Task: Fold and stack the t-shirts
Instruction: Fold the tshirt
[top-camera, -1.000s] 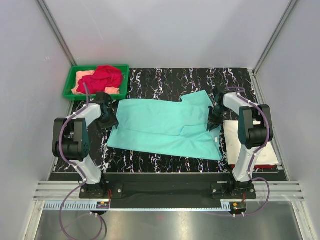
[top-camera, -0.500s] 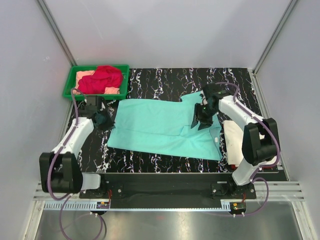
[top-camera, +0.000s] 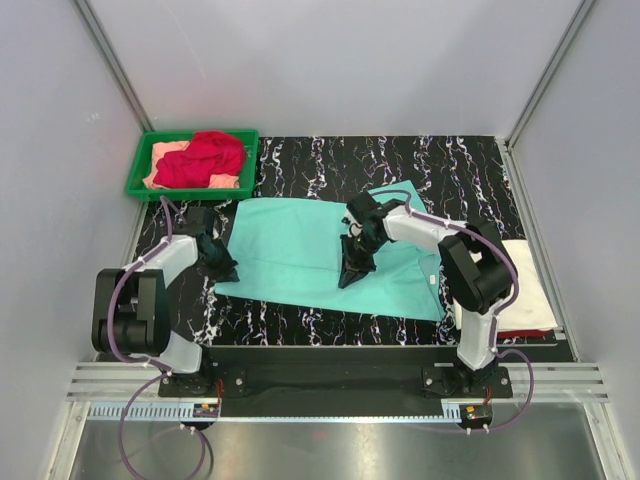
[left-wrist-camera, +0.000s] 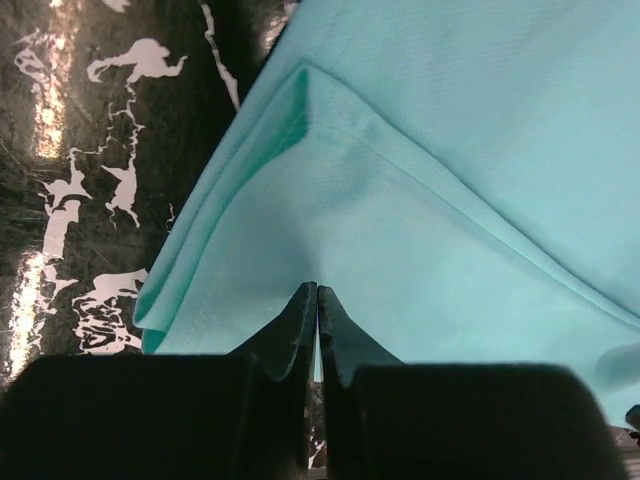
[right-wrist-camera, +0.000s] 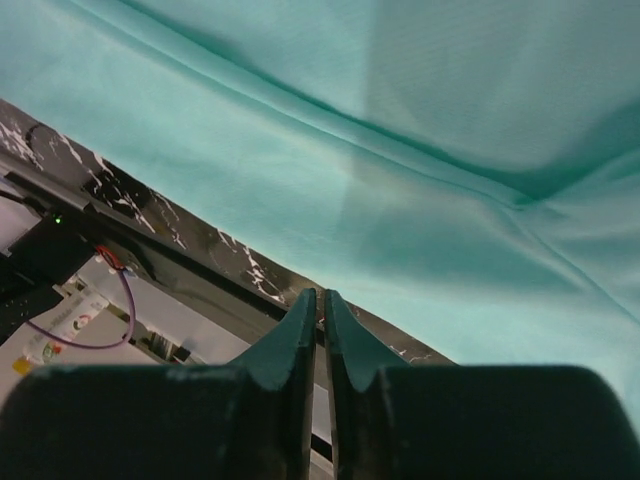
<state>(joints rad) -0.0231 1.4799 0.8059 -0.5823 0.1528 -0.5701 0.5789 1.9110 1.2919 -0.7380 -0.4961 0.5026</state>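
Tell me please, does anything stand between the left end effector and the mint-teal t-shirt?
Nothing visible does. The left end effector is shut on the left edge of the mint-teal t-shirt, tips directly on the cloth.

Bright, even white light falls from above the mint-teal t-shirt (top-camera: 300, 250), and the shadows at its edges are short and soft. The top view is sharp, though the wall lines lean outward toward the corners. Left of the shirt, the glossy black table (left-wrist-camera: 60, 150) throws pale glare. In the 2 wrist views the left gripper (left-wrist-camera: 316, 288) and right gripper (right-wrist-camera: 320, 295), nearest the lens, are dark and soft-edged. The shirt's weave reads crisply on the left wrist. On the right wrist its folds hold deep green shadow.
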